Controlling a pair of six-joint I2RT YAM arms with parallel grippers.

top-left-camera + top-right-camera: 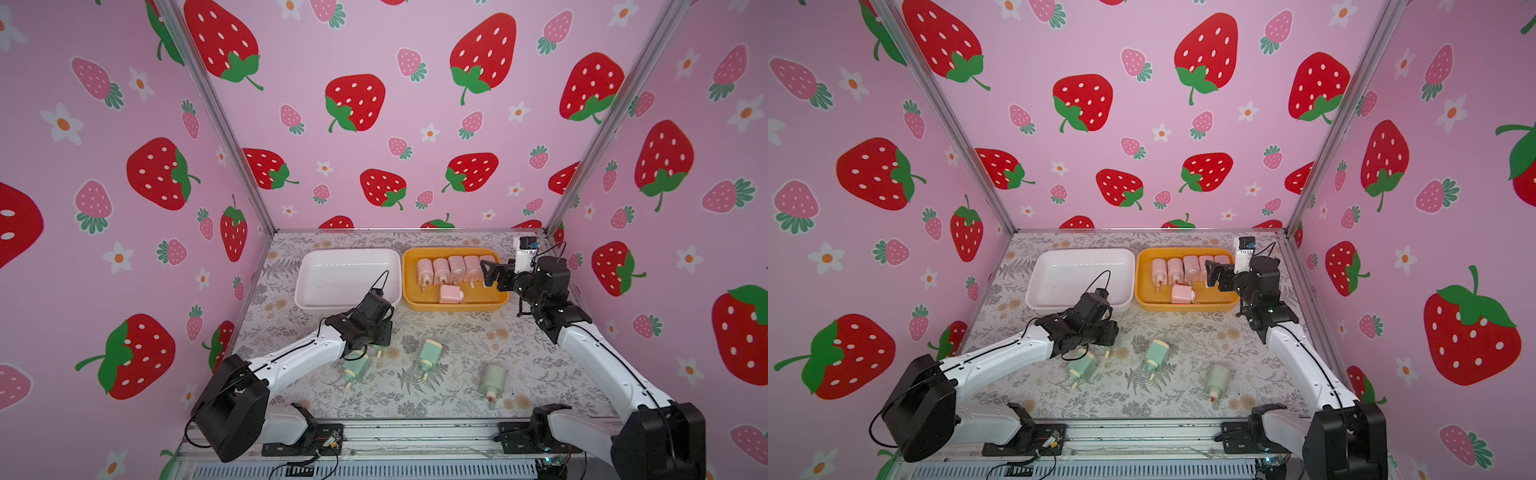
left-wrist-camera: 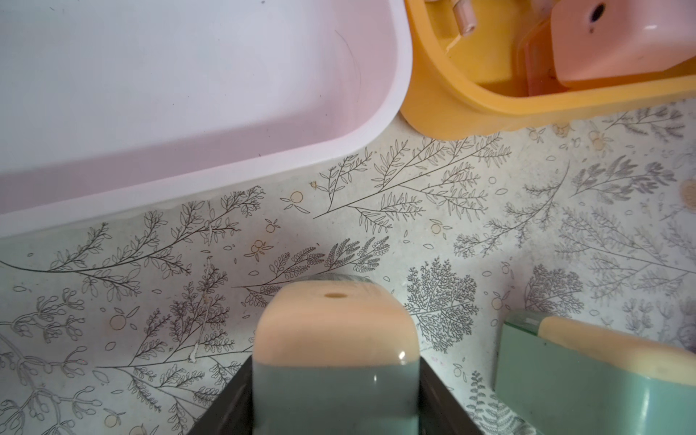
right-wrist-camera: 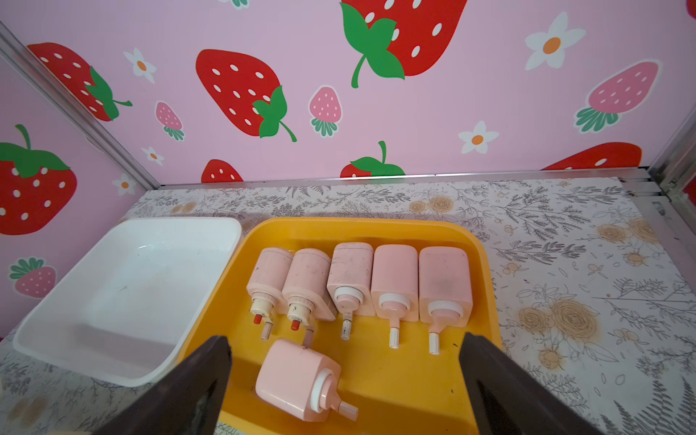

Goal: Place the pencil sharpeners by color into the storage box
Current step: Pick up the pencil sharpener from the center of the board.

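My left gripper (image 2: 335,399) is shut on a mint green pencil sharpener (image 2: 335,357), its cream end pointing away from the wrist camera. In both top views this gripper (image 1: 383,333) (image 1: 1108,332) sits low over the floral table and hides most of that sharpener. Three more green sharpeners lie on the table (image 1: 356,370) (image 1: 430,355) (image 1: 491,382). Several pink sharpeners (image 3: 393,282) stand in a row in the orange storage box (image 3: 486,263), and one pink sharpener (image 3: 297,380) lies in front of them. My right gripper (image 3: 344,339) (image 1: 488,274) hangs open over that box, holding nothing.
A white box (image 1: 307,270) (image 2: 263,162) stands empty to the left of the orange box (image 1: 415,307), just beyond my left gripper. Strawberry-print walls close in the back and both sides. A metal rail (image 1: 415,436) runs along the front edge.
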